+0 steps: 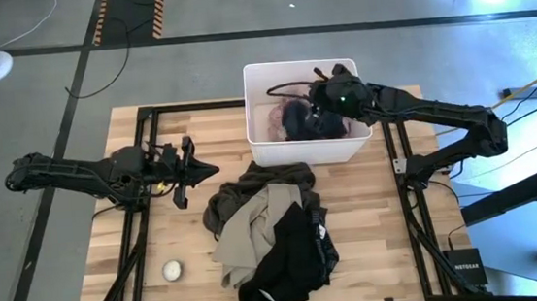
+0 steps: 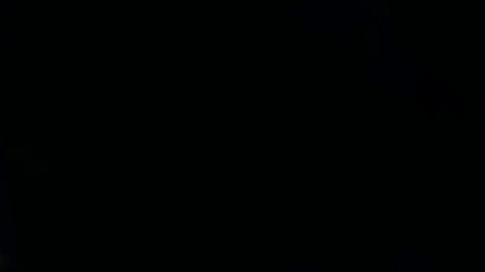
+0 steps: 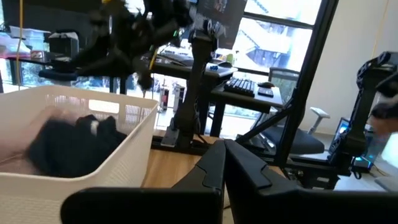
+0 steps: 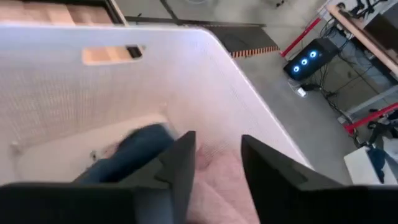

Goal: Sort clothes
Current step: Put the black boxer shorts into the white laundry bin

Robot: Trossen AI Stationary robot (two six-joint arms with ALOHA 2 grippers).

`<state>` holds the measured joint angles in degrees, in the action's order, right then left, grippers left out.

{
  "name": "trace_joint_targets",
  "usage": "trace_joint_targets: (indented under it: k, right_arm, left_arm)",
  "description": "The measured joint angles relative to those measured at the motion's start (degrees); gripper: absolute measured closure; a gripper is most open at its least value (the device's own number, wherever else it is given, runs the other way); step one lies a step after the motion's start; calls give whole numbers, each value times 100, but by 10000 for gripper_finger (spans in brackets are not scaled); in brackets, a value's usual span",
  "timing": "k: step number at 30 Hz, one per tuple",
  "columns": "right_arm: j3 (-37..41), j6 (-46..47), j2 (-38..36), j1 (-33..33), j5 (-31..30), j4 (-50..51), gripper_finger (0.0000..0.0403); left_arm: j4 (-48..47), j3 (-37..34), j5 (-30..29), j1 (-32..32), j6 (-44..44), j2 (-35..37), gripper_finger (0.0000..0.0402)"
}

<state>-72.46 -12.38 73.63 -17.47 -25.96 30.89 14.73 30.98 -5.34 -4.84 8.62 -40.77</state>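
Note:
A white bin (image 1: 261, 153) at the table's far side holds a pale pink garment (image 1: 269, 123) and a dark one (image 1: 297, 119). My right gripper (image 4: 217, 155) hangs open over the bin's inside, above the pink cloth (image 4: 217, 196) and beside the dark one (image 4: 127, 155). It also shows in the high view (image 1: 321, 107). A pile lies on the table before the bin: dark olive-brown (image 1: 252, 183), khaki-beige (image 1: 260, 224) and black (image 1: 293, 258) garments. My left gripper (image 1: 202, 168) is shut and empty, left of the pile. The low view is black.
A small white ball (image 1: 172, 270) lies near the table's front left. Black frame rails run along the table's left and right sides. The bin's wall (image 3: 93, 171) stands ahead and to the left of my left gripper, with the right arm (image 3: 124, 37) above it.

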Motion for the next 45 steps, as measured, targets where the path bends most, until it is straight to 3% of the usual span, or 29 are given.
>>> trace_joint_targets:
  k: [6,13,15,29,45]
  right_arm:
    - [-1169,117,-20,313,126,1247,209]
    - [-1616,682,-19,1122,2013,1560,205]
    - [-1616,704,43,1457,2241,1509,205]
    - [-1411,654,1103,3319,2251,1159,205]
    - [-1404,1050,2151,4362,2302,1648,205]
  left_arm:
    - [-28,0,0,0,-2,0,402]
    - [-45,0,1,0,139,0,402]
    - [-51,0,2,0,164,0,402]
    - [-51,0,2,0,144,0,402]
    - [-64,0,0,0,179,0,402]
